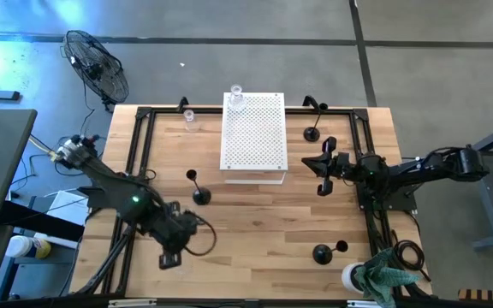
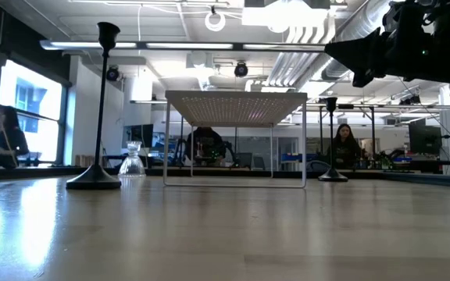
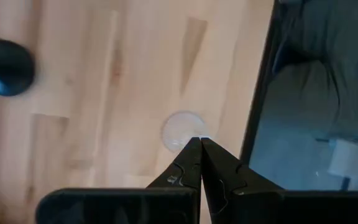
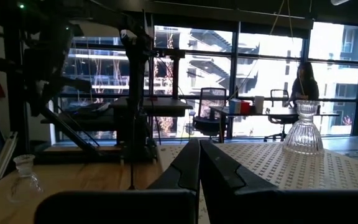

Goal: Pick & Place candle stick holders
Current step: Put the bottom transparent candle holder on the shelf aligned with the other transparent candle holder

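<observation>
A white perforated board (image 1: pixel 253 137) stands mid-table with a clear glass holder (image 1: pixel 236 96) on its far left corner. A second glass holder (image 1: pixel 189 117) stands on the table left of the board. Black holders stand at the left (image 1: pixel 199 193), far right (image 1: pixel 312 133) and near right (image 1: pixel 322 253). My left gripper (image 1: pixel 168 257) is shut near the table's near left, its tips over a pale round thing (image 3: pixel 180 129) on the wood. My right gripper (image 1: pixel 322 181) is shut and empty, right of the board. My left gripper points down at the table, and its shut fingertips (image 3: pixel 194 149) overlap the edge of the pale round thing (image 3: pixel 178 127) in the left wrist view. They hang well above it.
A black frame (image 1: pixel 135 145) runs along the table's left, far and right sides. A cup with a green cloth (image 1: pixel 375 278) stands at the near right corner. A fan (image 1: pixel 97 64) stands on the floor beyond the far left corner. People sit in the room behind (image 2: pixel 344 144).
</observation>
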{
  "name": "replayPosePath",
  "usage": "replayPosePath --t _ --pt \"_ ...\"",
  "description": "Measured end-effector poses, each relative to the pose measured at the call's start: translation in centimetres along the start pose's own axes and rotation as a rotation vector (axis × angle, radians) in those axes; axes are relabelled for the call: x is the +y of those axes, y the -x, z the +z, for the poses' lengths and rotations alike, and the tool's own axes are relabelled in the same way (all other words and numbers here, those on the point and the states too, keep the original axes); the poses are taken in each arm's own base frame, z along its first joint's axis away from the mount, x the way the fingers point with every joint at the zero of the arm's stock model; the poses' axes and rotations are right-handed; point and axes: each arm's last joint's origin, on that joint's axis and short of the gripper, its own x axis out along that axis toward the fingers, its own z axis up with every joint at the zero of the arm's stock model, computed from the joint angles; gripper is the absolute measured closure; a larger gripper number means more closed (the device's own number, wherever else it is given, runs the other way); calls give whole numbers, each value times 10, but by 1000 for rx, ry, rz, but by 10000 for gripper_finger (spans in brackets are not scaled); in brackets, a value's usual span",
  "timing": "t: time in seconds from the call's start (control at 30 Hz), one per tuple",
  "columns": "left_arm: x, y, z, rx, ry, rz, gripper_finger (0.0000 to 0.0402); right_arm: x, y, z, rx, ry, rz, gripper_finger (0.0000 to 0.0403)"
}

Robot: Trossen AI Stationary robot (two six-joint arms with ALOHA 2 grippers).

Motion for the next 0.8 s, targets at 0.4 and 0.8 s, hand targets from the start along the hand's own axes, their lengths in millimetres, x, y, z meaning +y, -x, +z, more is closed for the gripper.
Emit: replayPosePath --t 0.4,0.8 --pt "-31 -64 -3 149 14 53 271 -1 0 -3 31 46 -17 403" --pt "-50 -75 -30 92 184 141 154 0 0 -2 25 68 -9 403"
